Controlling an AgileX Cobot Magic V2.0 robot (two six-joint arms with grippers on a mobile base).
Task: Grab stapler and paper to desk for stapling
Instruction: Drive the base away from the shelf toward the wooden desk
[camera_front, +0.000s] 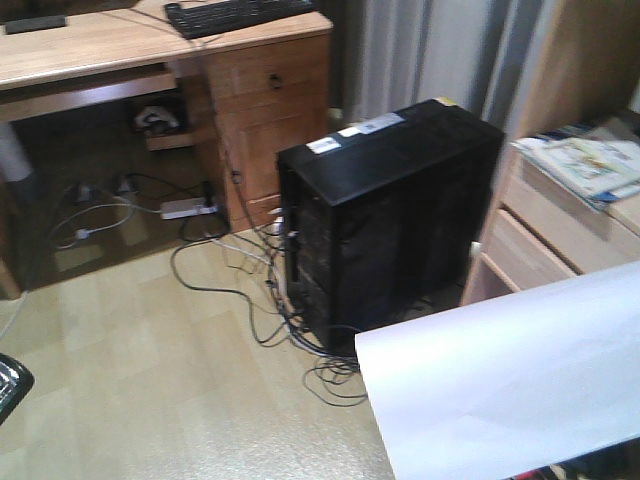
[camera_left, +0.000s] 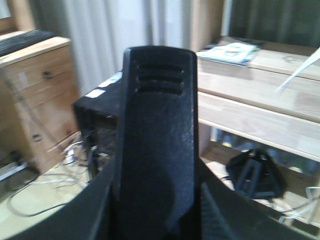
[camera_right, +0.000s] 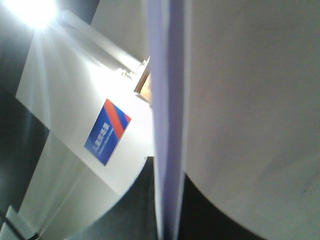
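In the left wrist view my left gripper (camera_left: 157, 205) is shut on the stapler (camera_left: 157, 125). It is a black body with three slots near its tip and stands up between the jaws; no orange patch shows. In the right wrist view my right gripper (camera_right: 167, 212) is shut on the paper (camera_right: 167, 100), seen edge-on as a thin white stack. In the front view the paper (camera_front: 510, 380) hangs flat in the air at the lower right. The light-wood desk (camera_front: 90, 50) is at the far upper left.
A black computer tower (camera_front: 390, 210) stands on the floor with tangled cables (camera_front: 250, 290) round it. A keyboard (camera_front: 235, 15) lies on the desk, above its drawer cabinet (camera_front: 265, 110). The shelf unit (camera_front: 560, 230) with magazines (camera_front: 585, 160) is on the right.
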